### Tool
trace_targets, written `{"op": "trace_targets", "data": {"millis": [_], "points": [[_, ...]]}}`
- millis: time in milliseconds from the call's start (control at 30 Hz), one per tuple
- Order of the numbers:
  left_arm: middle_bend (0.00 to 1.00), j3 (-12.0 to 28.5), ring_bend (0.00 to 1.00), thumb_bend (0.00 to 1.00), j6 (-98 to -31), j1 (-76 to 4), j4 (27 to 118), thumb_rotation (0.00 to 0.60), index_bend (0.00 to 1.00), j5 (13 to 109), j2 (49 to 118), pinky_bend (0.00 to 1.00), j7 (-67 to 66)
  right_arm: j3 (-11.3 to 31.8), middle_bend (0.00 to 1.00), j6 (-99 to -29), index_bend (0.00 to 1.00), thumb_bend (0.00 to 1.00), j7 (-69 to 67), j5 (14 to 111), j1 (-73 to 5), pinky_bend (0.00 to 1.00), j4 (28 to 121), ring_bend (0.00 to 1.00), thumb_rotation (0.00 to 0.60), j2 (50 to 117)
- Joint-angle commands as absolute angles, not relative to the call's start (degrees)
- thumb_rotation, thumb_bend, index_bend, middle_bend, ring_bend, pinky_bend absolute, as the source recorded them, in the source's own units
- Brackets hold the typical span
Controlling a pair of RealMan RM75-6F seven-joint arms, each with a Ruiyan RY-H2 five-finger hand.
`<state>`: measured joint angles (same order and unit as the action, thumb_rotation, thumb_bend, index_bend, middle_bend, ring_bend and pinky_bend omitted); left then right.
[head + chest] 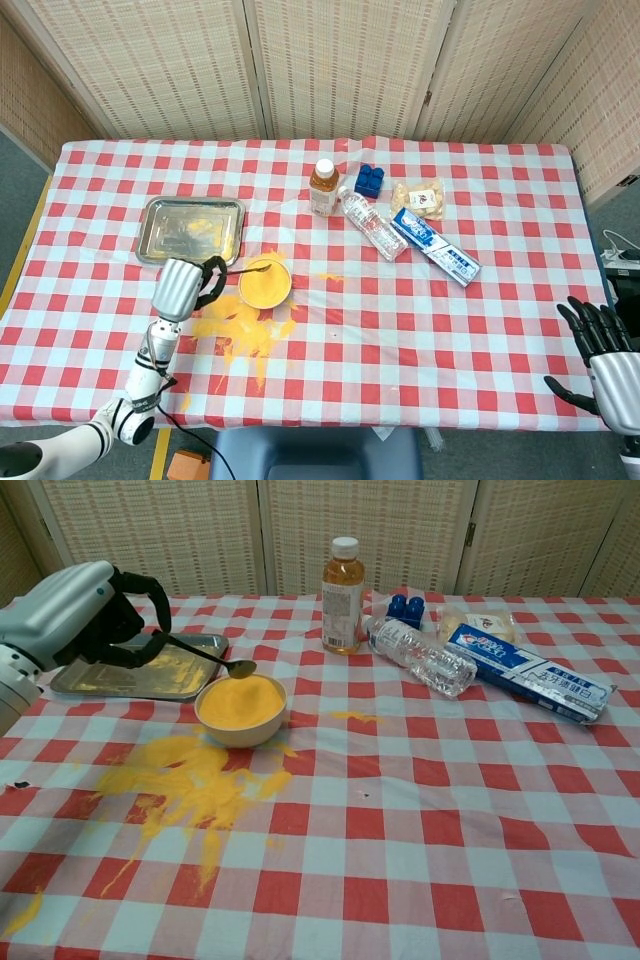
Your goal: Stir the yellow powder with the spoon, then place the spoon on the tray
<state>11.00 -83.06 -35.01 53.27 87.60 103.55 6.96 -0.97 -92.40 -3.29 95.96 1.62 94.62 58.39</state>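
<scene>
From the head view, the left hand (182,288) grips the spoon (247,268) by its handle, bowl raised over the rim of the bowl (265,284) of yellow powder (266,287), likely bound for the tray (190,229) near the table's left edge. The right hand (601,355) hangs empty, fingers spread, off the right edge.

From the chest view, the left hand (75,613) is curled around the handle, the spoon (228,667) tilted slightly above the powder.

The tray (190,229) is shiny metal. The tablecloth (400,330) is soft checked cloth. The far screens (340,65) look like woven straw.
</scene>
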Motion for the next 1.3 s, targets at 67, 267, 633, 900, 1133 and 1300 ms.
{"op": "trace_targets", "data": {"millis": [67, 267, 633, 900, 1133, 1300], "points": [[1.0, 11.71, 1.0, 0.8, -82.96, -35.51, 55.54, 0.6, 0.79, 87.43, 102.26, 1.0, 6.45, -0.93, 0.0, -92.12, 0.0, 0.06, -3.44, 95.72, 1.53, 0.0, 94.67, 0.0, 0.6, 58.34], [1.0, 14.86, 1.0, 0.79, -80.76, -38.84, 50.81, 0.6, 0.79, 86.08, 101.41, 1.0, 7.21, -0.57, 0.0, -90.85, 0.0, 0.06, -3.85, 94.45, 1.01, 0.0, 94.67, 0.0, 0.6, 58.27], [1.0, 18.27, 1.0, 0.76, -66.45, -44.32, 30.93, 0.6, 0.79, 78.87, 104.29, 1.0, 18.93, 0.63, 0.0, -87.77, 0.0, 0.06, -0.77, 90.87, -0.18, 0.0, 95.02, 0.0, 0.6, 59.68], [1.0, 18.83, 1.0, 0.65, -56.25, -47.13, 15.3, 0.6, 0.74, 75.32, 109.44, 1.0, 26.7, 1.3, 0.0, -85.05, 0.0, 0.06, 1.66, 88.28, -1.3, 0.0, 94.96, 0.0, 0.6, 60.77], [1.0, 18.72, 1.0, 0.51, -50.07, -47.63, 11.56, 0.6, 0.07, 73.78, 110.41, 1.0, 28.67, 1.62, 0.0, -83.96, 0.0, 0.06, 2.74, 87.05, -1.83, 0.0, 94.91, 0.0, 0.6, 61.27], [1.0, 18.28, 1.0, 0.43, -46.36, -47.48, 13.05, 0.6, 0.0, 73.12, 109.77, 1.0, 27.61, 1.46, 0.0, -83.87, 0.0, 0.06, 2.96, 87.24, -1.92, 0.0, 95.06, 0.0, 0.6, 61.32]]}}
